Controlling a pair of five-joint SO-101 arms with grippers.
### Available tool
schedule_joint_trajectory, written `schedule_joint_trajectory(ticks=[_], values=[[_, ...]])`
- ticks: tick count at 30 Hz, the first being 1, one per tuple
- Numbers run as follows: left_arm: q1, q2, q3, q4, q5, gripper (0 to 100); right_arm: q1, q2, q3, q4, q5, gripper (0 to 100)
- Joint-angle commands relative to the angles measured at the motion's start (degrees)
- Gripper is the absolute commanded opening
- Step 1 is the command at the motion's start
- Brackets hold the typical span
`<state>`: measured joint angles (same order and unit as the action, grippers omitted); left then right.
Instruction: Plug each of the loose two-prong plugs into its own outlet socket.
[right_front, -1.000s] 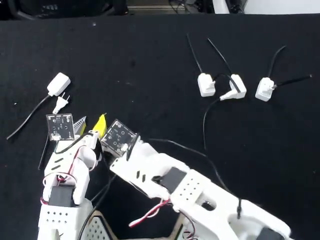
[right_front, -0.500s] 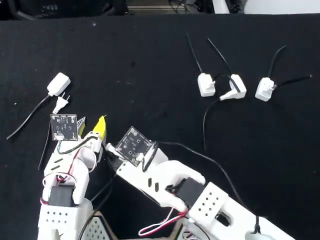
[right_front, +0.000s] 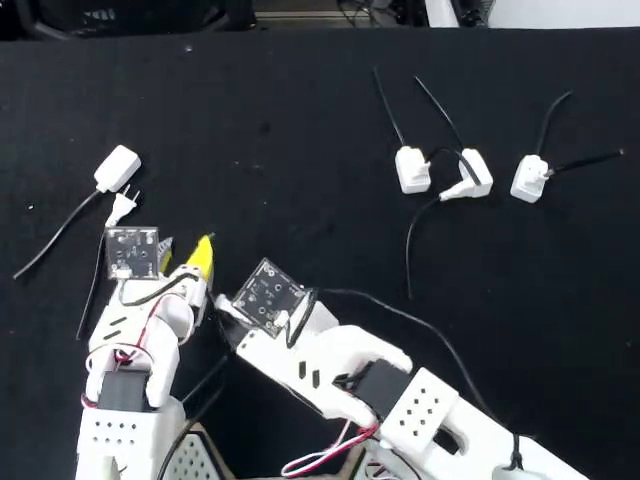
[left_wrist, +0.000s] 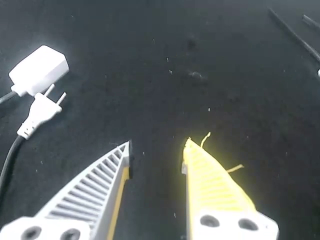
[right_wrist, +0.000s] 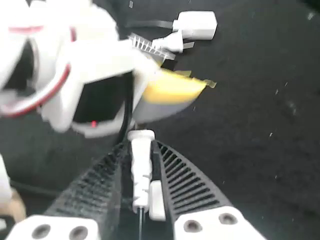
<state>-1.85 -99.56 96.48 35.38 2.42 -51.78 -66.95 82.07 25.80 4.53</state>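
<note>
The left gripper (left_wrist: 157, 145) sits over the near-left part of the matte black table (right_front: 300, 150). Its two tapered fingers, one grey and ribbed, the other bright yellow, are spread apart with nothing between them. Just beyond it on the far left lies the loose plug (left_wrist: 40, 112), a slim white moulded body with two bare metal prongs and a thin black cord. Its prongs point past the socket block (left_wrist: 39, 69), a rounded white plastic box just beside it. The right gripper (right_wrist: 140, 147) is close on the right of the left arm. Its black, ridged, wedge-shaped fingers are pinched onto the held plug (right_wrist: 140, 167), a narrow white piece standing lengthwise between them, with its rounded end just short of the left arm's yellow finger. Well apart, on the far right, three small white boxy sockets (right_front: 475, 172) lie in a row, thin black cords running off them. A white plug body touches the middle one at an angle.
</note>
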Motion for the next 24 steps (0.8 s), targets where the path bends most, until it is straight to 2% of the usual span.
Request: schedule_joint_trajectory(ticks=[1,9,14,17,24], values=[[-3.6,-0.6,-2.6,0.2,0.1,18,5.7,-1.5,-0.4,1.8,-0.2,1.1],[-4.4,-0.6,-1.2,-0.1,0.1,18,14.3,0.1,0.2,7.2,4.8,1.1],[-4.4,-0.6,-1.0,0.0,0.1,18,22.2,10.8,-5.3,9.7,6.6,1.1],[-4.4,-0.6,-1.0,0.2,0.1,18,22.9,19.6,-14.4,16.9,6.6,1.1],[-5.0,-0.6,-1.0,0.4,-0.4,18,22.7,36.2,-44.6,41.6,6.6,1.1]])
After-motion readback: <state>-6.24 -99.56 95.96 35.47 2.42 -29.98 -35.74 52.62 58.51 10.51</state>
